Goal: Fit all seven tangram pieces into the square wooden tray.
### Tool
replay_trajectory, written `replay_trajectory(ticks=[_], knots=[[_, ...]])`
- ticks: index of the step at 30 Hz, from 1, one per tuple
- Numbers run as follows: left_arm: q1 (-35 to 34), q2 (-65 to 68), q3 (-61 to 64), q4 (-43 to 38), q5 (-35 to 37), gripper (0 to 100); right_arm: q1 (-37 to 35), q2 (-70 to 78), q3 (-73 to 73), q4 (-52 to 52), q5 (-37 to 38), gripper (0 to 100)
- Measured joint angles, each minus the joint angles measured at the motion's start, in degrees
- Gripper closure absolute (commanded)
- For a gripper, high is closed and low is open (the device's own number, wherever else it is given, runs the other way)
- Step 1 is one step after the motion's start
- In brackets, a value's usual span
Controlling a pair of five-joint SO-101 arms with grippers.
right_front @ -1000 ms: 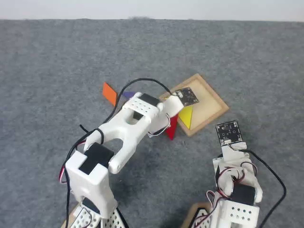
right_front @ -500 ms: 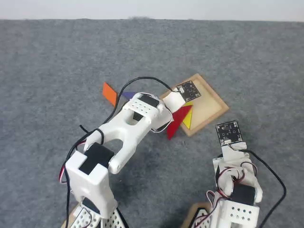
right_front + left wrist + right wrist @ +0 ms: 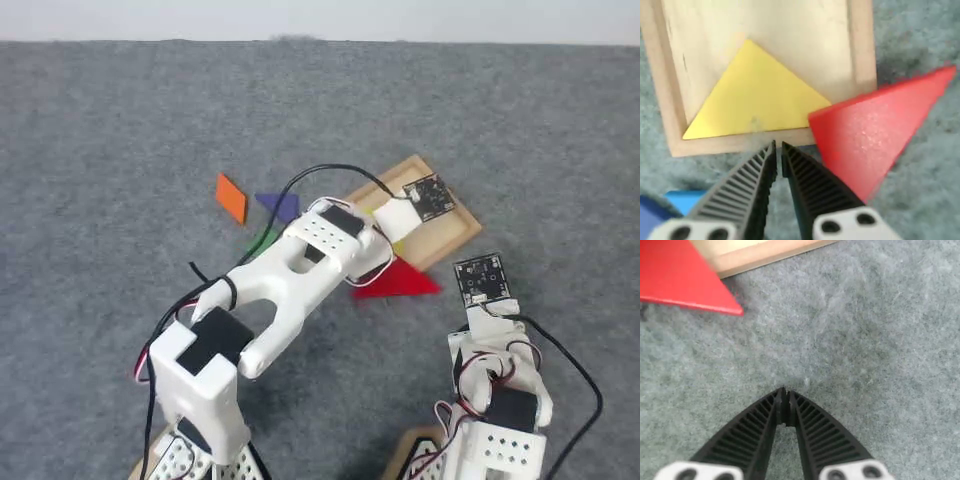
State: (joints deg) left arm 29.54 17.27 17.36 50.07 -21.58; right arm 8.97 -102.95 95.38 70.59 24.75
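From above: large red triangular piece (image 3: pixel 398 281) on grey carpet (image 3: pixel 120 120), partly over a corner of square wooden tray (image 3: pixel 452 224); small orange parallelogram (image 3: pixel 231 197) well apart.

Left wrist: left gripper (image 3: pixel 776 150) all but closed, gripping nothing, tips at the tray's rim; yellow triangular piece (image 3: pixel 756 97) inside, tucked into a corner.

Right wrist: right gripper (image 3: pixel 786 405) pinched closed, empty, over carpet.

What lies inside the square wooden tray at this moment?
A yellow triangle lies in one corner of the tray; the floor beside it is bare. From above, the left arm covers part.
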Motion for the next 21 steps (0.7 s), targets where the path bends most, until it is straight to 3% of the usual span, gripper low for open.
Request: replay_trajectory(ticks=[5, 9, 14, 21], knots=[[0.8, -6.1, -1.4, 9.9, 2.2, 99, 0.0, 0.0, 0.0, 0.0, 0.0, 99.0], [7.4, -15.5, 4.4, 14.1, 2.0, 98, 0.0, 0.0, 0.0, 0.0, 0.0, 99.0], [11.2, -19.9, 13.0, 13.5, 2.2, 99, 0.0, 0.0, 0.0, 0.0, 0.0, 99.0], [11.3, -14.4, 13.5, 5.1, 1.8, 99, 0.7, 0.2, 0.0, 0.0, -0.2, 99.1]])
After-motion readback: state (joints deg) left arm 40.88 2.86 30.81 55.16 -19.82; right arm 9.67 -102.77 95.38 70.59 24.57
